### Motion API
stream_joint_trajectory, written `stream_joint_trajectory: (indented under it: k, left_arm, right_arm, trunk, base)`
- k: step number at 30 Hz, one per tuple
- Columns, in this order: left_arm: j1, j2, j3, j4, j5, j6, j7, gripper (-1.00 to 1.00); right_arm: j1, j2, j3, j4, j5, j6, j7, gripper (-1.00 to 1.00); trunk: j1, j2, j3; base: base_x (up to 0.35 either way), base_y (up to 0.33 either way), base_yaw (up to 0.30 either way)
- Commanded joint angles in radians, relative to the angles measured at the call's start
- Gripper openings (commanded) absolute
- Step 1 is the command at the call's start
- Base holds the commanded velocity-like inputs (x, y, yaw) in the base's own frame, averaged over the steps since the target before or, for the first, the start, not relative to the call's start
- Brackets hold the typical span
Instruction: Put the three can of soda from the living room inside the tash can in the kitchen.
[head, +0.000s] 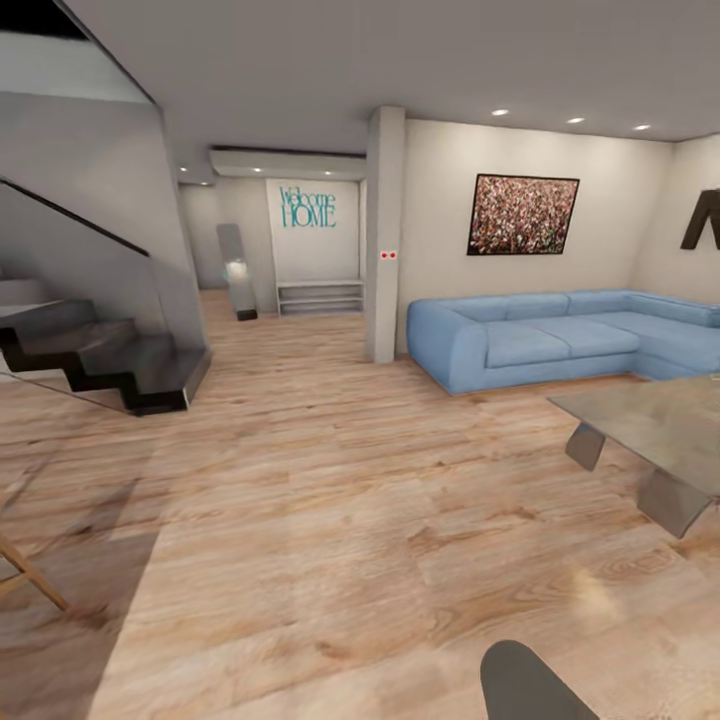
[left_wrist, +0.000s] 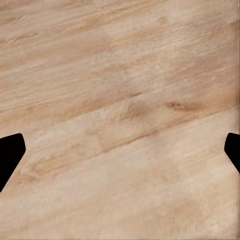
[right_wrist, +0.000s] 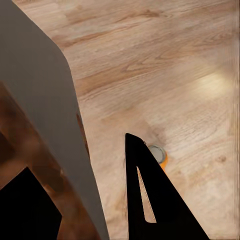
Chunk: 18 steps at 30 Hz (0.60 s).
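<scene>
**You're in the living room holding the trash can, with a can of soda on the floor below.**

Your right gripper (right_wrist: 85, 210) grips the grey wall of the trash can (right_wrist: 40, 100), one finger inside its brown interior and one outside, so the bin travels with you to the cans. An orange soda can (right_wrist: 159, 154) stands upright on the wood floor (right_wrist: 165, 65), just beside the outer finger. Your left gripper (left_wrist: 120, 155) hangs wide and empty over bare planks, free for picking. The blue sofa (head: 560, 335) and glass coffee table (head: 650, 420) lie ahead to the right.
</scene>
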Motion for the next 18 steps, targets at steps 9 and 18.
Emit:
stream_joint_trajectory:
  k: [9,18]
  left_arm:
    - [0.000,0.000,-0.006,0.001,0.002,-0.003,0.000,1.00]
    - [0.000,0.000,-0.006,0.000,0.002,-0.003,0.000,1.00]
  right_arm:
    - [-0.002,-0.003,-0.018,-0.001,-0.007,-0.003,0.010,-1.00]
    - [-0.002,-0.006,-0.020,-0.002,-0.008,-0.003,0.010,-1.00]
  trunk:
    - [0.000,-0.001,0.009]
    - [0.000,-0.001,0.018]
  base:
    - [0.000,0.000,-0.217]
    - [0.000,0.000,-0.217]
